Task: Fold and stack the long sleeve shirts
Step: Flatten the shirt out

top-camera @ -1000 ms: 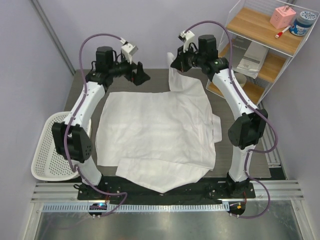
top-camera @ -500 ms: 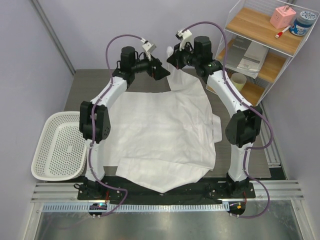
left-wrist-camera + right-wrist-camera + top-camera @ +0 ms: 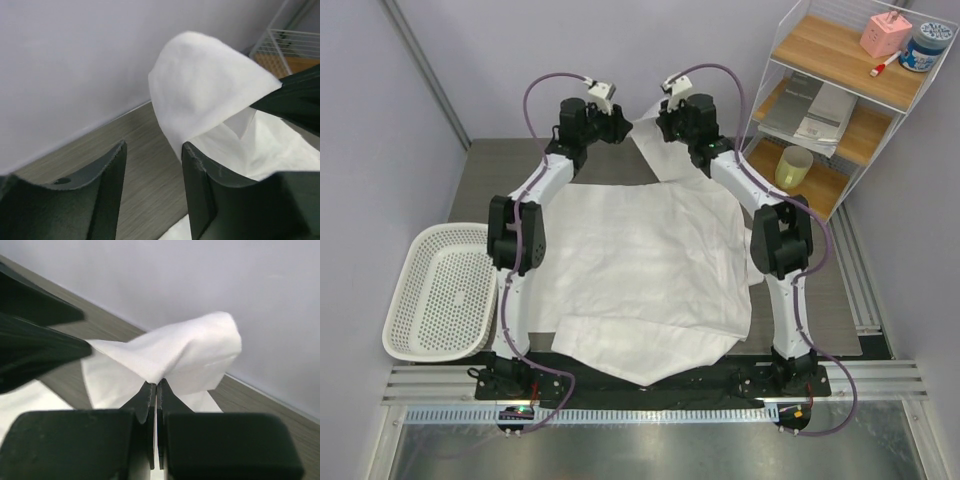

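A white long sleeve shirt [image 3: 640, 260] lies spread over the middle of the dark table [image 3: 500, 165]. My right gripper [image 3: 658, 122] is at the back edge, shut on a fold of its cloth [image 3: 180, 352] and holding it lifted; the pinch shows in the right wrist view [image 3: 156, 385]. My left gripper [image 3: 623, 122] is open just left of that lifted fold. In the left wrist view [image 3: 152, 150] its right finger [image 3: 195, 175] is beside the raised cloth [image 3: 205, 95], and mostly bare table shows between the jaws, with a bit of white cloth at the bottom. I cannot tell whether the finger touches the cloth.
A white perforated basket [image 3: 405, 330] sits at the table's left edge. A wire shelf [image 3: 775, 45] at the right rear holds flat booklets [image 3: 820, 105], a yellow cup [image 3: 793, 165], a pink box and a blue jar. The back wall is close behind both grippers.
My left gripper has swung right along the back edge to the lifted cloth. My right gripper has moved left with the cloth in it.
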`<act>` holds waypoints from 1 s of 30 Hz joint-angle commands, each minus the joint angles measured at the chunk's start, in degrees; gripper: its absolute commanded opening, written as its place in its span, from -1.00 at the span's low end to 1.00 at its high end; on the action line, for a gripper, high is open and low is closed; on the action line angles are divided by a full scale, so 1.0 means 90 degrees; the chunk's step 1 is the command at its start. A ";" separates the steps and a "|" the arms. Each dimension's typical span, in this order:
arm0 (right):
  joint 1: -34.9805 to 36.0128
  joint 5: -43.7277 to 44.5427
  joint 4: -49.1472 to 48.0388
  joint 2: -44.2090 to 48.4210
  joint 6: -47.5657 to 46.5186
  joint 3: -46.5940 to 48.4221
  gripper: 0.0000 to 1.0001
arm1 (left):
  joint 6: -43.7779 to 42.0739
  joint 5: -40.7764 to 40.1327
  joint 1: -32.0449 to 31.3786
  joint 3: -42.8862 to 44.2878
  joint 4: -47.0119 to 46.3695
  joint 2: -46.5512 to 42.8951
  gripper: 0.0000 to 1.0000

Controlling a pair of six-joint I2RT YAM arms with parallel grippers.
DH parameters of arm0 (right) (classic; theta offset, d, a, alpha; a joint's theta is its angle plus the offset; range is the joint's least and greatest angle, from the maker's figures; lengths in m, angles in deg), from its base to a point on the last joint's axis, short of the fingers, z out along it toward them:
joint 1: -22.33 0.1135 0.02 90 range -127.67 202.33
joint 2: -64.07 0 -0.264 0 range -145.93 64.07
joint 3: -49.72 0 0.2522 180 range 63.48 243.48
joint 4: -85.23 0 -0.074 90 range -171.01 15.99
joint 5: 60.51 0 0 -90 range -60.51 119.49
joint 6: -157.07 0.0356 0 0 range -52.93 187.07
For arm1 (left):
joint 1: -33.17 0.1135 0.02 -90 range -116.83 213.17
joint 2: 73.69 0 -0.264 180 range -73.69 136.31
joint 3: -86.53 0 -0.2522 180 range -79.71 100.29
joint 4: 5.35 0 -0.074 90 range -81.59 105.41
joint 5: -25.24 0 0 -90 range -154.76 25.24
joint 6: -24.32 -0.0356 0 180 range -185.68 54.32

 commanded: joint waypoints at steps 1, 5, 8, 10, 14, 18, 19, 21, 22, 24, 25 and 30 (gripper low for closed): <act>0.0092 0.1565 -0.0954 -0.0594 -0.0046 0.0792 -0.98 | -0.0276 -0.0675 0.0321 0.0251 -0.0160 -0.0062 0.12; 0.0190 0.2487 -0.1296 -0.1335 -0.0611 0.1601 -0.98 | -0.0839 -0.0440 0.0478 -0.0403 0.0297 -0.0667 0.37; 0.0190 0.2606 -0.1375 -0.1444 -0.0720 0.1886 -0.98 | -0.1397 -0.0393 0.0565 -0.0844 0.1058 -0.1127 0.59; 0.0190 0.2567 -0.1453 -0.1250 -0.0817 0.1780 -0.98 | -0.1661 -0.0236 0.0741 -0.0854 0.2014 -0.1225 0.67; 0.0200 0.2730 -0.1628 -0.1034 -0.1256 0.1662 -0.98 | -0.2286 0.0398 0.1073 -0.0270 0.3742 -0.0894 0.61; 0.0209 0.3472 -0.2252 -0.1239 -0.2076 0.1954 -0.98 | -0.2823 0.0215 0.1210 0.0278 0.5090 -0.0513 0.45; 0.0209 0.3668 -0.2438 -0.1278 -0.2522 0.1975 -0.98 | -0.2882 0.0069 0.1239 0.0308 0.5200 -0.0483 0.45; 0.0161 0.4020 -0.2848 -0.1230 -0.2750 0.1975 -0.98 | -0.2932 -0.0186 0.1249 0.0221 0.5308 -0.0502 0.42; 0.0151 0.4070 -0.2859 -0.1123 -0.2887 0.1946 -0.98 | -0.2942 -0.0245 0.1288 0.0172 0.5327 -0.0512 0.42; 0.0122 0.4149 -0.2869 -0.0996 -0.2946 0.1722 -0.98 | -0.2942 -0.0294 0.1317 0.0152 0.5396 -0.0493 0.41; 0.0122 0.4081 -0.2772 -0.0908 -0.2908 0.1595 -0.98 | -0.2961 -0.0265 0.1327 0.0152 0.5425 -0.0464 0.41; 0.0170 0.3398 -0.1485 -0.0507 -0.2722 0.0433 -0.98 | -0.3059 -0.0304 0.1347 0.0765 0.5903 -0.0055 0.43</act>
